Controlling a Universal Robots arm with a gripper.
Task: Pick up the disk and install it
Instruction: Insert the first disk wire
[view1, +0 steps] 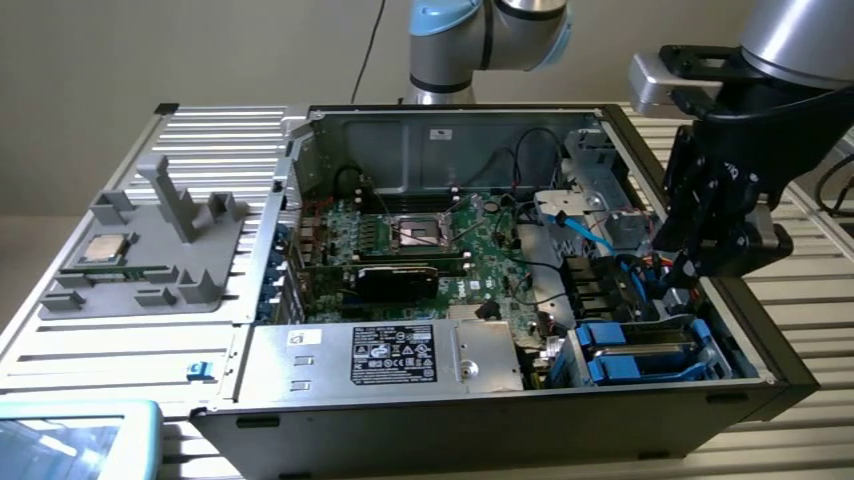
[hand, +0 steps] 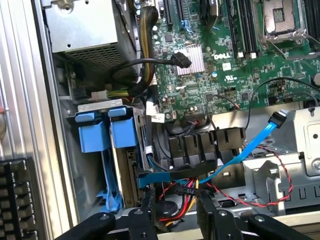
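The disk (view1: 643, 350) lies in the drive bay at the computer case's near corner, on the exterior view's right. Its silver-grey top shows between bright blue carrier parts. In the wrist view the blue carrier (hand: 106, 131) shows two blue tabs side by side in the bay. My gripper (view1: 690, 268) hangs over the case's right wall, just above and behind the bay. In the wrist view my gripper (hand: 176, 212) is open, its black fingers (hand: 147, 212) apart with only cables behind the gap. It touches nothing.
The green motherboard (view1: 441, 245) fills the case's middle. A silver power supply with a black-white label (view1: 387, 355) sits at the front. A loose blue cable (hand: 250, 145) and red-black wires (hand: 235, 192) run near the gripper. A grey fixture (view1: 147, 260) holds a CPU chip (view1: 107, 248).
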